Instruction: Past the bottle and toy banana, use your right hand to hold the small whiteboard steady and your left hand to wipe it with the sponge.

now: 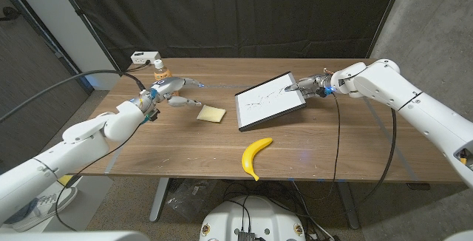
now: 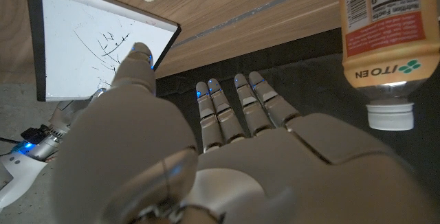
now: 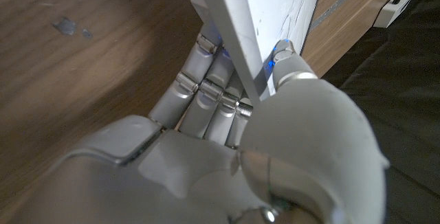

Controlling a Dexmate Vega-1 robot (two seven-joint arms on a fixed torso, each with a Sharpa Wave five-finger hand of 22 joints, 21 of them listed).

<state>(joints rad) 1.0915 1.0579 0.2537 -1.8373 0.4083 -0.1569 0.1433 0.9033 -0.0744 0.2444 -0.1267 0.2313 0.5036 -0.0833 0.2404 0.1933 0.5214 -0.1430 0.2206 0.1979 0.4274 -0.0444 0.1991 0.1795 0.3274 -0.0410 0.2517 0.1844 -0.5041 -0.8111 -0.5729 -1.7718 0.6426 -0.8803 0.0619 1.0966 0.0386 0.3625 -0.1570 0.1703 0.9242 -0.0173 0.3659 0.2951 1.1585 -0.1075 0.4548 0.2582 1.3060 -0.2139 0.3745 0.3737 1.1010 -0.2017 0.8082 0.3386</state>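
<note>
Left hand: white-and-grey robot hand (image 1: pixel 174 91) over the table's back left part, fingers (image 2: pixel 227 107) spread and extended, nothing in its grasp; the left wrist view shows the same open fingers.
Bottle: small clear plastic bottle with orange label and white cap (image 1: pixel 160 69), upright just behind the left hand, at the table's far edge; in the left wrist view (image 2: pixel 375 38) it appears close beside the hand.
Sponge: pale yellow rectangular foam sponge (image 1: pixel 211 114), lying flat on the table just beyond the left hand's fingertips, not touched by them.
Toy banana: yellow curved plastic banana (image 1: pixel 254 155), lying near the table's front edge, well apart from both hands, roughly midway between them.
Whiteboard: small white rectangular board with black frame and faint pen scribbles (image 1: pixel 270 99), lying at an angle, the middle of its right edge in the right hand's grip; one edge looks lifted in the right wrist view (image 3: pixel 265 25).
Right hand: white-and-grey robot hand (image 1: pixel 314 87), pinching the whiteboard's right edge, thumb (image 3: pixel 285 56) on the drawn face, other fingers beneath.
Table: brown wooden tabletop (image 1: pixel 170 148).
Power strip: white socket block (image 1: pixel 145 58) at the back edge, behind the left hand.
</note>
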